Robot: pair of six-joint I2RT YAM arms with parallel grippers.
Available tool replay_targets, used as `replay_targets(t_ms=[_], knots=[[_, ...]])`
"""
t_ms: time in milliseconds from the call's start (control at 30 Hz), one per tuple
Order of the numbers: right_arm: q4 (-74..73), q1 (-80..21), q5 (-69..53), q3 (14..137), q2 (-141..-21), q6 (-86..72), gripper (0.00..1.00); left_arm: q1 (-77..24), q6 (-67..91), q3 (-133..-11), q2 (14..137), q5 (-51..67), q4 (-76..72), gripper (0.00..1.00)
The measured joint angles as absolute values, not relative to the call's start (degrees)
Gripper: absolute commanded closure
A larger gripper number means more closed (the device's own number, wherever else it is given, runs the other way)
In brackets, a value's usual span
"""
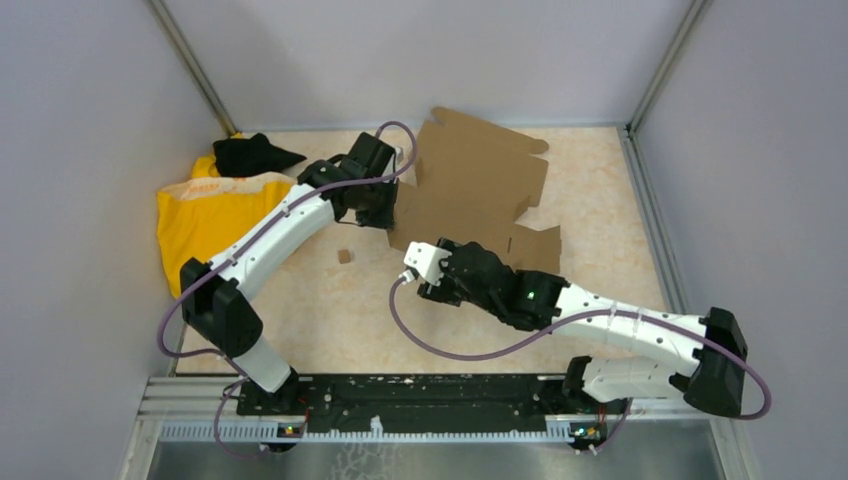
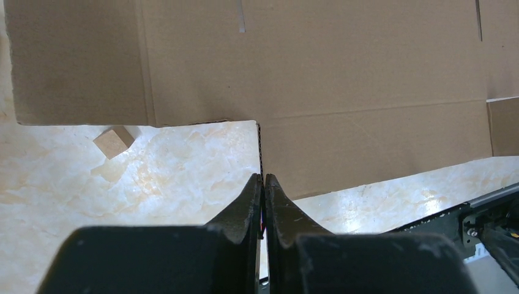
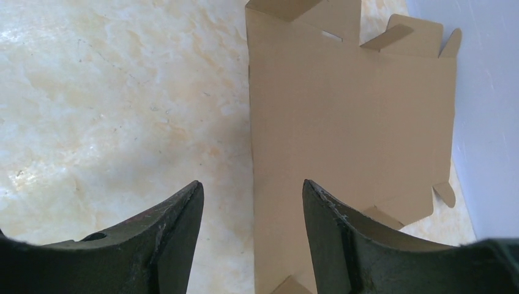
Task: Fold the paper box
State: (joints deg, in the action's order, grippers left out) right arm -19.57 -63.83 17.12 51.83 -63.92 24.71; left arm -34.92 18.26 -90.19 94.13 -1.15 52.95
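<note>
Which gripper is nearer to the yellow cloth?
Left. The left gripper is at the paper box's left edge, right of the yellow cloth; the right gripper is farther right, by the box's near edge.

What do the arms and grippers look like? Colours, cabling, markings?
The left arm and right arm are white tapered links with blocky black joint housings. A purple cable loops along each. The left gripper and right gripper have black pointed fingers. The right arm shows a green light and a white wrist block.
</note>
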Motion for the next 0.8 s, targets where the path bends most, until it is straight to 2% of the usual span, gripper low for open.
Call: replay_targets(t_ms=[433, 800], knots=[[-12.6, -69.6, 28.51, 45.45, -71.79, 19.46, 0.39, -34.35, 18.13, -90.19, 94.06, 0.8, 52.97, 0.91], [-5.26, -63.79, 33.74, 44.97, -73.84, 21.02, 0.43, -34.35, 18.13, -89.01, 93.25, 1.96, 52.97, 0.9]])
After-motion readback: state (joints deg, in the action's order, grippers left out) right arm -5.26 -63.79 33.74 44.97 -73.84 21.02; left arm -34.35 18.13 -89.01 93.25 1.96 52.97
